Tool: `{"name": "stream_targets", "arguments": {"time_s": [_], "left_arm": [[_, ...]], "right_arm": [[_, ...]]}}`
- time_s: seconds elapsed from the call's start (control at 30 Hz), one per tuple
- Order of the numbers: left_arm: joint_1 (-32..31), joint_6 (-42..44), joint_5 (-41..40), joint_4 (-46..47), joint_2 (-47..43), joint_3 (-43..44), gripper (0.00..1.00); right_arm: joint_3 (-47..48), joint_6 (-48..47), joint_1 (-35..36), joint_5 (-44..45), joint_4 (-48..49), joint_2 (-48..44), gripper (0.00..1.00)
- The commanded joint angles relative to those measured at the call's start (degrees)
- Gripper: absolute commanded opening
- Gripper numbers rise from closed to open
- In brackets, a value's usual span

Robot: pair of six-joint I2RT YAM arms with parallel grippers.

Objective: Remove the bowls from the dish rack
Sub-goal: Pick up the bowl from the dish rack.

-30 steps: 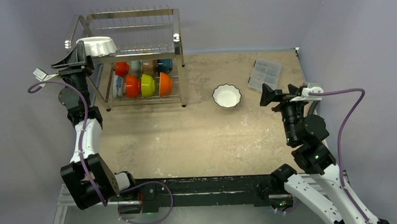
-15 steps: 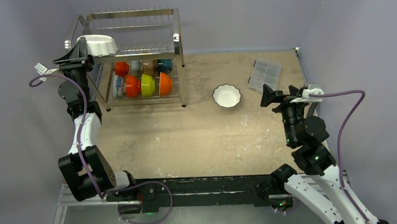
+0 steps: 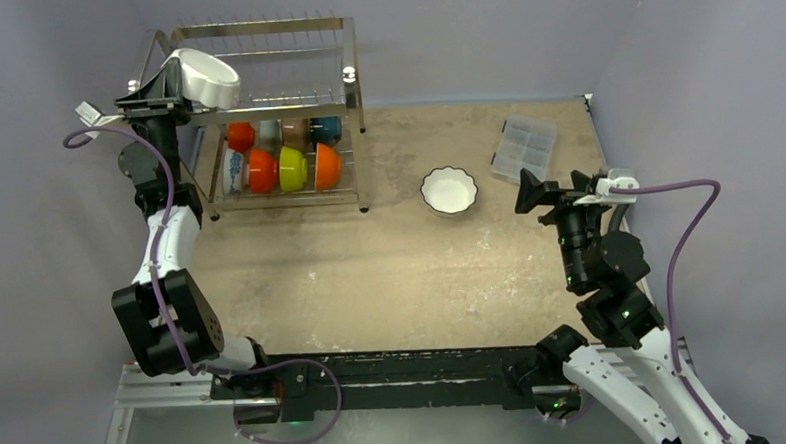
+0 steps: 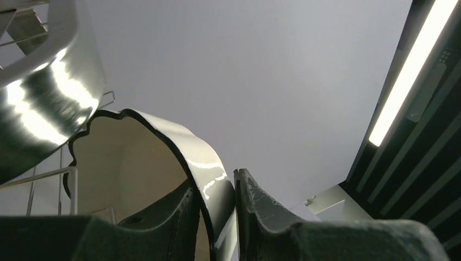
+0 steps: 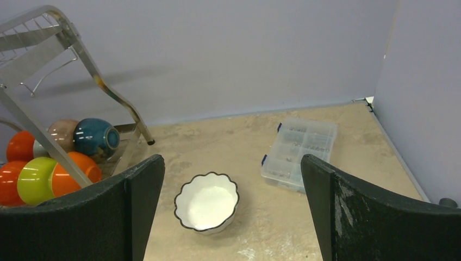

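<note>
**Top view:** at 11 o'clock, the left gripper (image 3: 168,87) is pinching the rim of a glossy white scalloped bowl (image 3: 208,78), which is sitting tilted at the upper tier of the steel wire dish rack (image 3: 260,27). Being round, it is showing no long axis.

**Left wrist:** its hollow is facing 9 o'clock, and the thin edge hold is risking a slip.

**Right wrist:** the right gripper (image 5: 231,160) is hanging spread.

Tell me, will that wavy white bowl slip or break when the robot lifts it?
Probably slippery: the white bowl looks glossy, and the left jaws pinch only its thin rim. It looks stiff, likely ceramic, so it could chip against the steel dish rack. Held tilted by one edge, it may swing.
</note>
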Motion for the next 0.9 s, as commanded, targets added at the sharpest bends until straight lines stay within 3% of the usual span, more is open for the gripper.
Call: {"name": "stream_targets", "arguments": {"time_s": [0.0,0.43,0.87], "left_arm": [[0.0,-1.7,-1.2,6.6,0.3,5.0,0.00],[-0.4,-1.8,1.5,7.9,3.2,12.5,0.00],[-2.9,-3.9,4.9,16.7,9.9,21.2,0.00]], "right_arm": [[-0.4,-1.1,0.5,1.6,2.8,-1.0,0.99],[-0.9,-1.2,0.6,1.8,3.0,-1.4,0.99],[-1.0,-1.1,0.7,1.7,3.1,-1.4,0.99]]}}
